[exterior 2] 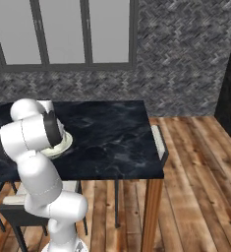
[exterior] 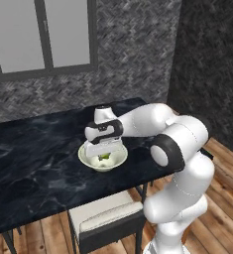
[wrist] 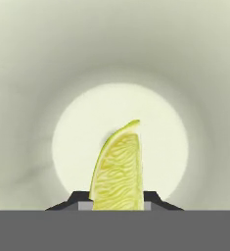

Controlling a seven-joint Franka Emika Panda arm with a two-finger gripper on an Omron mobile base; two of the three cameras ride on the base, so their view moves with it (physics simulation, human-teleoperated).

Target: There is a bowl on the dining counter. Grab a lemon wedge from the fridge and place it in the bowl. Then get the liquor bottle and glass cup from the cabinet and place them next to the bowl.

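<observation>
Count: one bowl (exterior: 102,158), one lemon wedge (wrist: 117,169), one dining counter (exterior: 33,154), two chairs (exterior: 108,222), one gripper (wrist: 114,201).
Gripper: lowered into the bowl, jaws set narrow and closed on the base of the lemon wedge.
Lemon wedge: held just above the flat bowl floor; a yellow-green speck is seen inside the bowl in the left base view.
Orientation: long axis runs along the fingers, pointed tip away from the hand, rind on the left in the hand view.
Bowl: placed on the counter near its front edge.
Hidden: fingertips mostly covered by the wedge; bowl (exterior 2: 63,143) largely masked by the arm in the right base view; one chair partly tucked under the counter.
</observation>
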